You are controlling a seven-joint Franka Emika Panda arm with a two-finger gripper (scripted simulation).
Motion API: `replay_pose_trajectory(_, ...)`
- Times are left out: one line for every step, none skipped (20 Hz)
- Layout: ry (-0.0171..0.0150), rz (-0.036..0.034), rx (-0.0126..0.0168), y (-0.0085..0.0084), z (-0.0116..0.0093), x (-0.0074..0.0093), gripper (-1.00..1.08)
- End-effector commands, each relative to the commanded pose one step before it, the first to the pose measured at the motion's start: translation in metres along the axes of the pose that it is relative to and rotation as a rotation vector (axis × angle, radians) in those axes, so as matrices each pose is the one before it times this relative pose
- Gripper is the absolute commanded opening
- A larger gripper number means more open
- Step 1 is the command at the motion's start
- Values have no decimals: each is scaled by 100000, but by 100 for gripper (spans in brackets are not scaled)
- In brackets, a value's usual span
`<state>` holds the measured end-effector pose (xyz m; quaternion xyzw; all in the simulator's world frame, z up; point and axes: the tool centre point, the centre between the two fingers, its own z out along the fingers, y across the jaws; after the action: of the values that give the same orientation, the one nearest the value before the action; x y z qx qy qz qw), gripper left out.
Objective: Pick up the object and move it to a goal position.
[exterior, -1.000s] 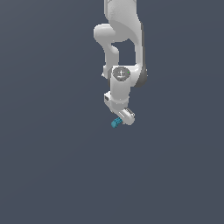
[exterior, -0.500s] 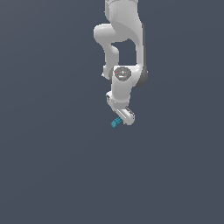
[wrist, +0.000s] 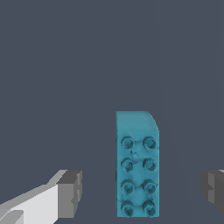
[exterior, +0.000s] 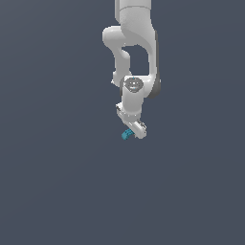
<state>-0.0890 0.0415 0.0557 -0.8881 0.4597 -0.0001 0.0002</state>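
The object is a small teal-blue studded brick, elongated, lying on the flat grey floor. In the wrist view it sits between my gripper's two fingers, with a gap on each side, wider toward the right-hand finger. The other finger stands clear of it too, so the jaws are open and touch nothing. In the exterior view the object shows just beside the white gripper, on the exterior view's left of it, under the downward-pointing arm.
Only the plain dark grey floor surrounds the brick. The white arm reaches down from the top of the exterior view. No other objects or edges show.
The hand has turned slightly at the wrist and settled a little lower around the brick. The brick has stayed where it was.
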Motion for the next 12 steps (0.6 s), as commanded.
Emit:
replay_pose_trajectory(-27, 142, -73, 75, 1186, -24, 100)
replay_pose_trajectory(0, 0, 0, -4, 473, -25, 100)
replay_pose_trajectory(3, 69, 6, 11, 408, 12, 100)
replay_pose_trajectory(0, 0, 0, -11, 352, -14, 100)
replay_pose_trajectory(-3, 68, 14, 5, 289, 22, 100)
replay_pose_trajectory(0, 0, 0, -14, 238, -5, 100)
replay_pose_trajectory(0, 0, 0, -13, 184, -3, 100)
replay_pose_trajectory(0, 0, 0, -11, 130, -1, 100)
replay_pose_trajectory(0, 0, 0, -7, 78, 0, 100)
replay_pose_trajectory(0, 0, 0, -2, 26, 0, 100)
replay_pose_trajectory(0, 0, 0, 0, 0, 0, -100)
replay_pose_trajectory(0, 0, 0, 0, 0, 0, -100)
